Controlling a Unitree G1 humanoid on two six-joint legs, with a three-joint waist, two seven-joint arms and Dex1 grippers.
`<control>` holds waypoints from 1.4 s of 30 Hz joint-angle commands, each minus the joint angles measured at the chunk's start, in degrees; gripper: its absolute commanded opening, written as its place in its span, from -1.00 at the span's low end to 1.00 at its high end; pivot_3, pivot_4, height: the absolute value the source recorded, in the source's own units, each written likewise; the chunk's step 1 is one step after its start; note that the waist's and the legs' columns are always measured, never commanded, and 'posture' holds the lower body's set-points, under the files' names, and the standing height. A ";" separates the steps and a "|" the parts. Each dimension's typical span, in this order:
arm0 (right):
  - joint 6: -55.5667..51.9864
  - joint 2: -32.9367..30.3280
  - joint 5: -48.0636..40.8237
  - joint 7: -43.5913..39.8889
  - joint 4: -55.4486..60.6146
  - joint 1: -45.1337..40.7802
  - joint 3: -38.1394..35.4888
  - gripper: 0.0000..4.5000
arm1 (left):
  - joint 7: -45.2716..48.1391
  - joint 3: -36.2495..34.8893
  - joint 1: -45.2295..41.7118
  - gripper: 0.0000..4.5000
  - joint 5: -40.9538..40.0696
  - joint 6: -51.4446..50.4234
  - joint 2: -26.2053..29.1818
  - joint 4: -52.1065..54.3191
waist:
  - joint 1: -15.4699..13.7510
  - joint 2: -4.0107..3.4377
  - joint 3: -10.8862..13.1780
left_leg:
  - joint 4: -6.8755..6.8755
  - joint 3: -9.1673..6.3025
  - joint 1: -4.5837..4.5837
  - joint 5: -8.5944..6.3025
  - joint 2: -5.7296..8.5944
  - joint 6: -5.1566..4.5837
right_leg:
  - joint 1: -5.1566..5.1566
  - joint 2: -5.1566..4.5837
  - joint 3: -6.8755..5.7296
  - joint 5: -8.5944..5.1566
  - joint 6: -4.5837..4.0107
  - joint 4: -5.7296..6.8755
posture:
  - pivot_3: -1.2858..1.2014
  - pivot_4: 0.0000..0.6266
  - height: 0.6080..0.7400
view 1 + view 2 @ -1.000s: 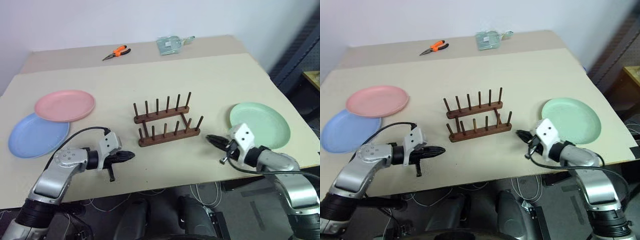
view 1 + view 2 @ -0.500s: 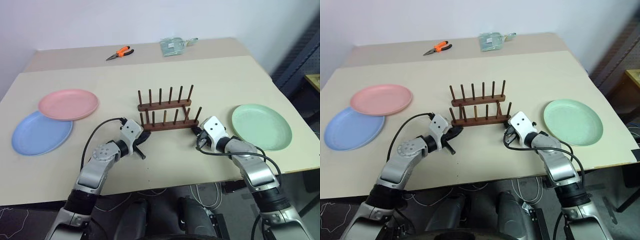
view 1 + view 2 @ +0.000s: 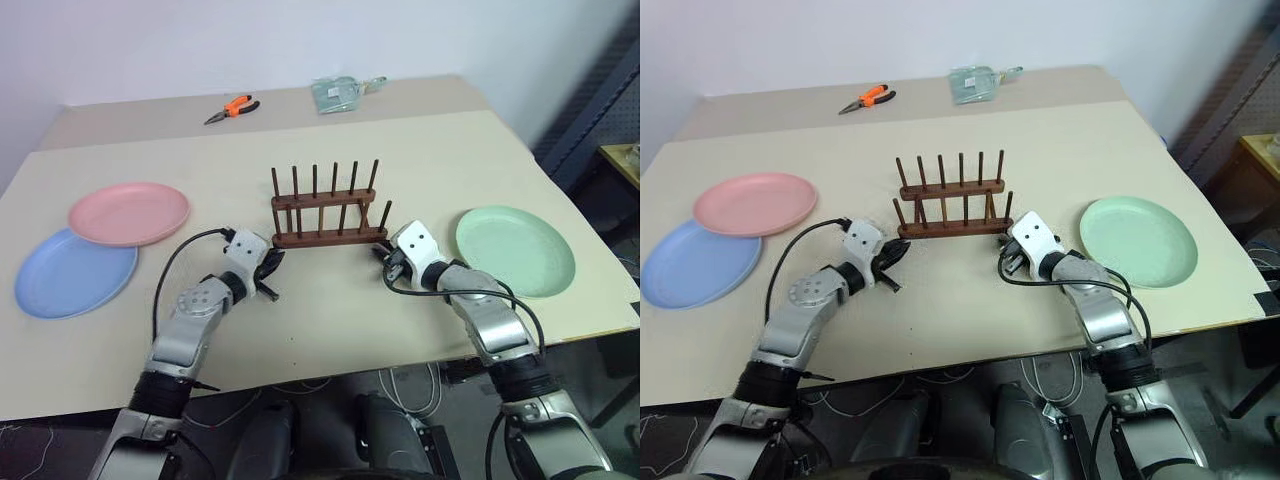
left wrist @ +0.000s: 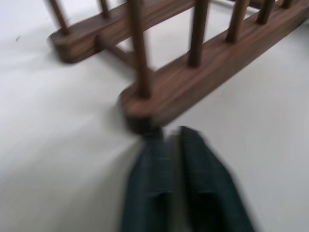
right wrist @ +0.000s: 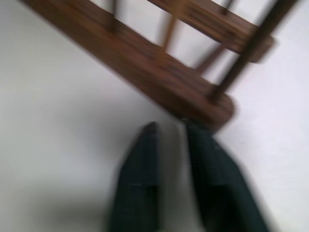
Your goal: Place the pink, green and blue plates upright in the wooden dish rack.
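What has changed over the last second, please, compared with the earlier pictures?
Both grippers moved in from the table's near edge to the wooden dish rack: left gripper at its left end, right gripper at its right end. Nothing is held. The plates stayed flat.

Plates (image 3: 129, 213): three. Rack (image 3: 328, 213): one. Pliers (image 3: 231, 107): one.

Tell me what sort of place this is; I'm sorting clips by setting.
Probably a lab or workshop test bench, not a kitchen: a plain table against a bare wall, orange pliers lying on it, loose cables underneath.
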State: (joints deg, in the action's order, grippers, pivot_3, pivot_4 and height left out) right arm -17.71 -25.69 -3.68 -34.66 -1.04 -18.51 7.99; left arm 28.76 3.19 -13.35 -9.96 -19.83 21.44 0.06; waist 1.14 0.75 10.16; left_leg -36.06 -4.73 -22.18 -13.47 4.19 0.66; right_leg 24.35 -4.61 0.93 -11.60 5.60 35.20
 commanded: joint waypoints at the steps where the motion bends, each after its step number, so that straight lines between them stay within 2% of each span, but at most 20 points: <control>1: -2.81 -1.79 -5.68 -4.81 11.41 1.45 -2.18 0.25 | 0.39 -9.58 2.20 0.05 -7.19 -3.65 1.50 4.55 | 0.00 -0.01 0.04 | 0.01 0.00 -0.05 0.00 -0.01 0.00 | 0.07 0.00 0.00 0.00 0.00 0.00 | 0.03 -0.52 0.98; 4: -4.66 -2.71 -7.83 -6.39 16.84 2.47 -2.26 0.93 | -3.64 -17.90 0.33 0.72 -11.64 -4.06 0.97 6.84 | -0.41 0.11 0.13 | -0.08 -0.08 -0.18 0.00 -0.03 0.00 | 0.13 0.01 -0.05 0.00 0.00 0.01 | 0.03 -0.52 0.98; 5: -5.08 -2.90 -8.44 -6.91 18.35 2.42 -1.98 0.96 | -9.12 -22.36 -2.52 0.94 -11.91 -3.06 0.34 6.43 | -0.45 0.14 0.14 | -0.11 -0.10 -0.20 0.00 -0.03 0.00 | 0.13 0.00 -0.06 -0.01 0.00 0.00 | 0.03 -0.52 0.98; 8: -5.16 -2.55 -9.00 -7.69 19.32 1.39 -1.15 0.96 | -26.87 -32.09 -10.38 0.94 -9.14 -1.67 -1.12 5.08 | -1.00 0.63 0.33 | -0.19 -0.22 -0.24 0.00 -0.01 0.03 | 0.10 -0.02 -0.16 -0.02 0.04 -0.02 | 0.03 -0.52 0.98; 11: -4.43 -1.90 -8.47 -7.71 17.70 0.38 -0.26 0.96 | -36.75 -37.58 -13.75 0.94 -9.16 -3.36 -3.17 4.47 | -1.08 0.65 0.23 | -0.15 -0.08 -0.22 -0.08 0.07 0.15 | 0.10 -0.08 -0.09 0.01 0.06 -0.08 | 0.03 -0.52 0.98; 14: -3.51 -1.53 -7.93 -8.03 16.43 -0.28 0.65 0.96 | -41.04 -40.76 -13.95 0.94 -10.21 -5.35 -3.99 4.70 | -1.15 0.71 0.26 | -0.15 -0.01 -0.21 -0.16 0.12 0.12 | 0.11 -0.11 -0.03 0.07 0.19 -0.10 | 0.03 -0.52 0.98; 17: -3.19 -1.37 -7.90 -8.06 16.18 -0.48 0.93 0.96 | -46.71 -46.28 -13.92 0.94 -15.18 -10.00 -6.52 6.05 | -1.46 0.76 0.29 | -0.16 -0.09 -0.22 -0.16 0.09 0.14 | 0.11 -0.06 -0.07 0.07 0.18 -0.08 | 0.03 -0.52 0.98; 25: -2.20 -0.92 -7.62 -7.03 16.96 -0.34 0.87 0.96 | -47.83 -52.00 -15.65 0.94 -30.96 -21.56 -7.73 2.66 | -1.67 0.79 0.30 | -0.20 -0.07 -0.22 -0.16 0.09 0.15 | 0.09 -0.05 -0.08 0.07 0.18 -0.08 | 0.03 -0.52 0.98; 29: -1.92 -0.87 -7.28 -5.54 17.21 -0.12 0.06 0.96 | -49.35 -53.14 -16.79 0.15 -33.20 -20.16 -7.19 0.08 | -1.59 0.80 0.30 | -0.19 -0.08 -0.22 -0.16 0.08 0.16 | 0.09 -0.04 -0.08 0.07 0.18 -0.08 | 0.03 -0.52 0.98; 33: -2.88 -1.52 -8.13 -5.16 18.20 0.49 -1.47 0.96 | -47.17 -52.45 -17.74 -0.77 -35.82 -18.42 -6.52 -0.13 | -1.58 0.80 0.30 | -0.19 -0.07 -0.22 -0.16 0.07 0.16 | 0.10 -0.03 -0.07 0.07 0.17 -0.08 | 0.03 -0.52 0.98; 36: -4.49 -2.51 -9.31 -5.19 19.78 0.12 -3.52 0.98 | -42.77 -49.49 -17.26 -0.78 -36.95 -16.33 -6.41 3.71 | -1.69 0.85 0.32 | -0.19 -0.06 -0.22 -0.16 0.07 0.17 | 0.10 -0.03 -0.07 0.07 0.17 -0.08 | 0.03 -0.52 0.98; 40: -4.95 -4.66 -9.27 -5.45 23.26 -2.10 -4.64 0.98 | -36.49 -41.83 -16.17 -0.78 -36.43 -15.65 -6.10 10.18 | -1.82 0.86 0.33 | -0.19 -0.05 -0.25 -0.16 0.08 0.17 | 0.10 -0.04 -0.06 0.07 0.16 -0.11 | 0.03 -0.52 0.98; 42: -1.91 -5.32 -6.48 -5.02 23.75 -5.46 -3.34 0.98 | -34.88 -36.61 -17.29 -0.78 -36.16 -16.20 -6.82 13.50 | -1.79 0.86 0.33 | -0.19 -0.03 -0.24 -0.16 0.08 0.17 | 0.09 -0.04 -0.05 0.07 0.16 -0.11 | 0.03 -0.52 0.98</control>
State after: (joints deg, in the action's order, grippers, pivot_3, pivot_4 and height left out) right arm -22.59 -30.45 -11.52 -40.01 19.55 -20.85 5.07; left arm -8.28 -38.04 -29.00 -45.65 -36.66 14.58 8.90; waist -0.65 1.61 10.49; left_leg -36.25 -4.75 -22.43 -13.63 4.27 0.83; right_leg 24.44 -4.66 0.88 -11.54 5.76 35.08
